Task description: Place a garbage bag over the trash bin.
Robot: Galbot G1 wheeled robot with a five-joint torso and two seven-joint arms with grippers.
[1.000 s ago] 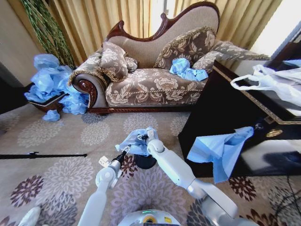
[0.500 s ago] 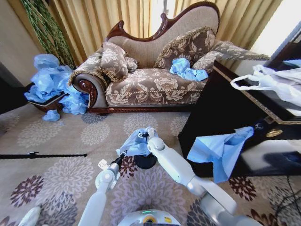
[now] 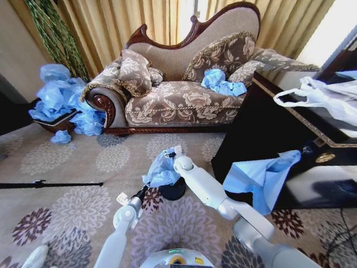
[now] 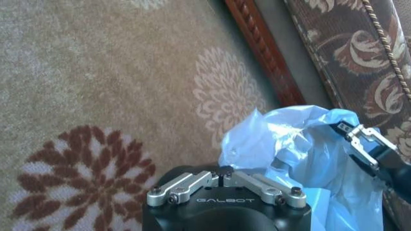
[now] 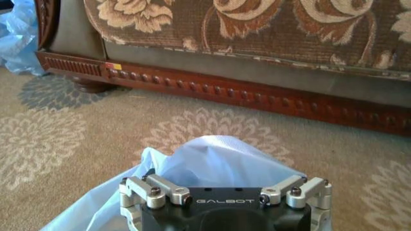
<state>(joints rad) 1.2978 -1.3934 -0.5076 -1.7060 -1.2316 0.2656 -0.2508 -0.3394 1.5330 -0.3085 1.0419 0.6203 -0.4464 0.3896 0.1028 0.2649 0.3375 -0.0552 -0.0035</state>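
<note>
Head view: both arms reach forward over the patterned carpet point(image 3: 67, 184). Left gripper point(image 3: 146, 186) sits low at the near-left side of the trash bin point(image 3: 174, 191), pinching the lower edge of the garbage bag point(image 3: 162, 169). Right gripper point(image 3: 169, 152) is higher and just beyond, open at the bag's top edge. The bag hangs bunched between the two grippers, directly above the bin and slightly to its left, covering most of the bin's mouth; only a dark arc of the bin shows below and right of the plastic.

Left wrist view: left gripper point(image 4: 224, 175) fingers meet closed, bag film point(image 4: 282, 144) spreading out from them; the right gripper point(image 4: 359, 142) is open at the far edge.

Right wrist view: bag point(image 5: 212, 166) rises from between the right gripper's point(image 5: 224, 192) fingers; fingertip contact hidden by plastic.

Farther back: sofa point(image 3: 184, 89) with a blue bag point(image 3: 220, 82) on its seat, a pile of blue bags point(image 3: 61, 100) at far left, curtains point(image 3: 122, 22) behind. A dark cabinet point(image 3: 268, 128) stands to the right.
</note>
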